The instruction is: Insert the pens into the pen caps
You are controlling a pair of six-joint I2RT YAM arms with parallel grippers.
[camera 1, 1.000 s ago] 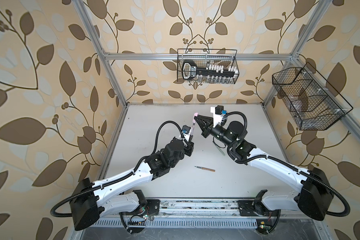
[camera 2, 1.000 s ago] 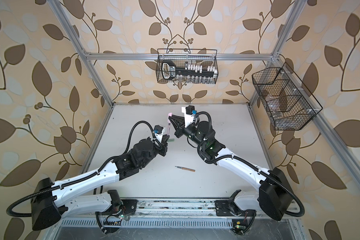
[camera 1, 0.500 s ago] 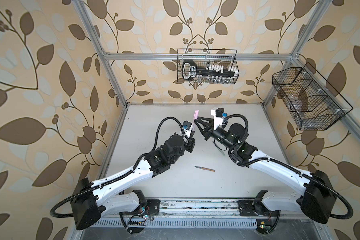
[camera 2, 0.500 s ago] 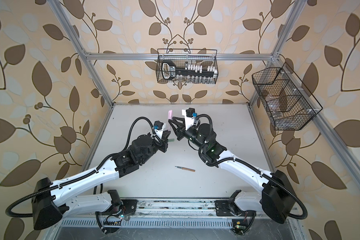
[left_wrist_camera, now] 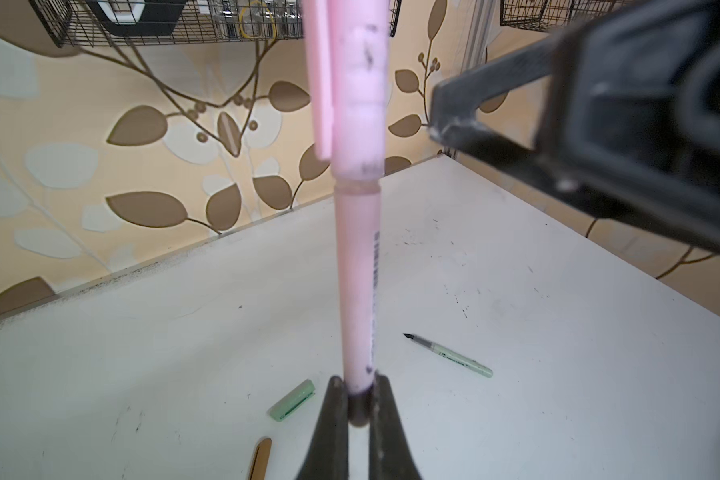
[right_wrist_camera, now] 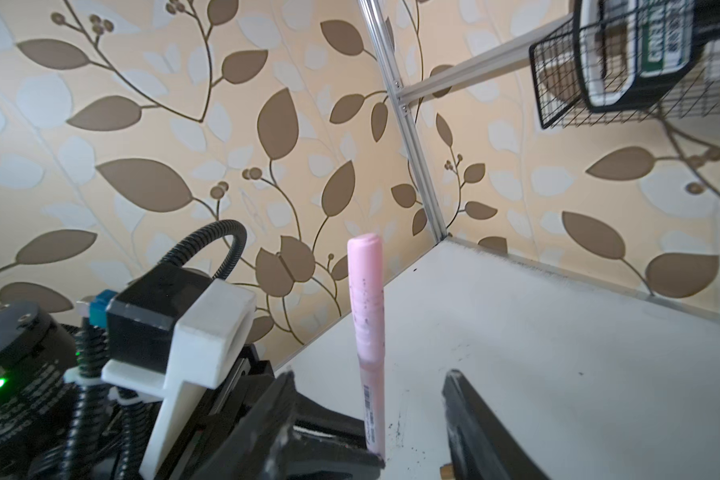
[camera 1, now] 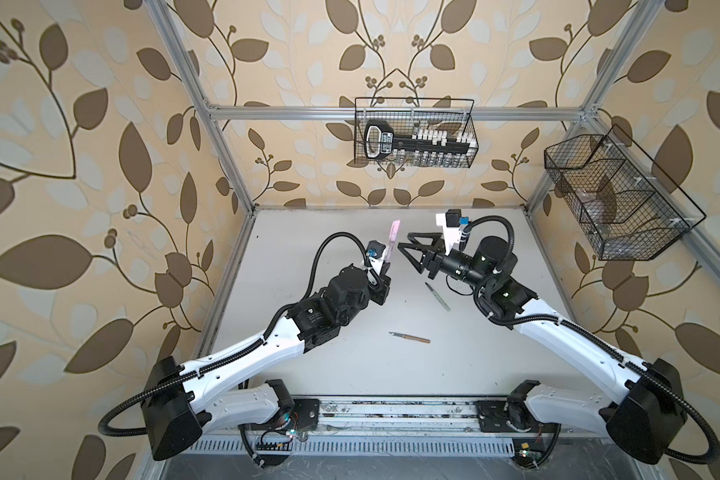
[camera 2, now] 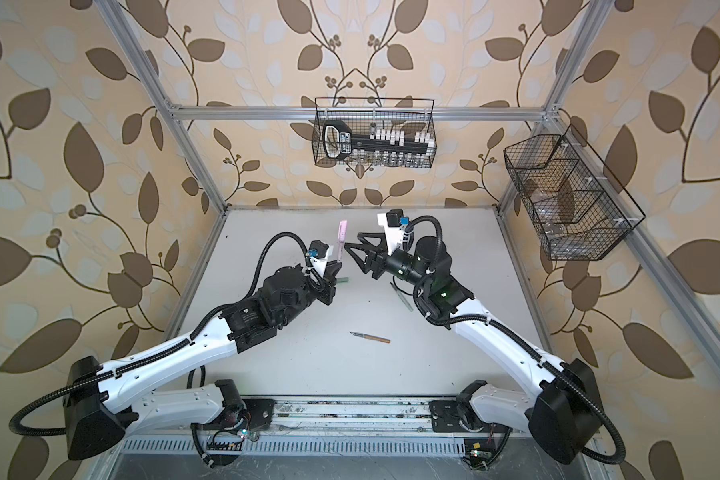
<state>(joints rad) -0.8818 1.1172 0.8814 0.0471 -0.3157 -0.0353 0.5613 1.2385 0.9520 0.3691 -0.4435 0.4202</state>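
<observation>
White table (camera 1: 454, 374) (scuffed) carries green pen (camera 1: 437, 296), brown pen (camera 1: 409, 337) and green cap (left_wrist_camera: 292, 400).

So you've got a scuffed white table (camera 1: 350, 374), leafy wallpaper (camera 1: 80, 166) all round, a back basket (camera 1: 433, 163) of black wire holding a big black key-shaped thing (camera 1: 377, 139), and a side basket (camera 1: 641, 245) on the right wall.

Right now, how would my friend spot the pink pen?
Look at the white table between the two robot arms. Above it, the left arm's fingers pinch the pink pen by its bottom end. It alone stands upright with its cap on; the green pen and brown pen lie flat, uncapped.
</observation>
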